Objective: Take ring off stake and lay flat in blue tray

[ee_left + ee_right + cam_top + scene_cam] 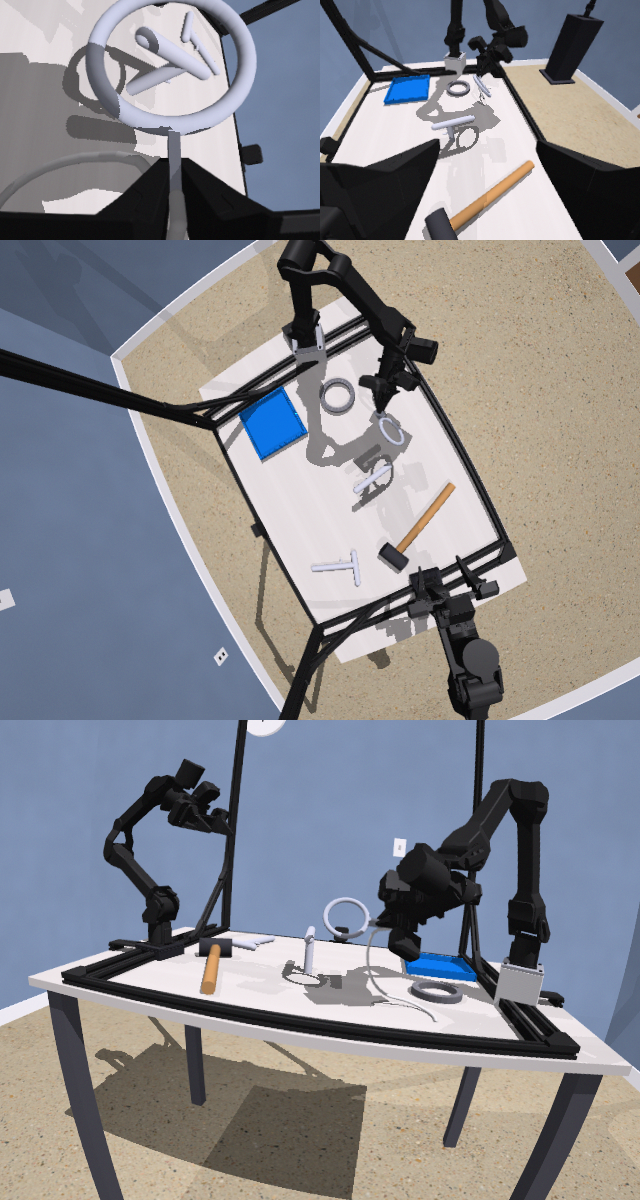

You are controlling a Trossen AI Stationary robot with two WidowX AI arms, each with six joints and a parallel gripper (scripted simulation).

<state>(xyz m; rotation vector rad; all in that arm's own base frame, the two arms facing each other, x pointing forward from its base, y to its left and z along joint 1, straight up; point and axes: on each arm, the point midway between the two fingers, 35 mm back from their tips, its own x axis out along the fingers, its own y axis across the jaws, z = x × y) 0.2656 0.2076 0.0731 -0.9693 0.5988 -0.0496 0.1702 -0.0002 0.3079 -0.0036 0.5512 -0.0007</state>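
Exterior shows the line [368,957] trailing from lifted ring [391,431] [346,917] [171,125] [481,85], top hides it.

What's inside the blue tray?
Nothing shows inside the blue tray from above. The exterior view loses its far-left corner behind the left hand.

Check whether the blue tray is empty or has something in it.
Empty: the top view shows only bare floor inside the blue tray.
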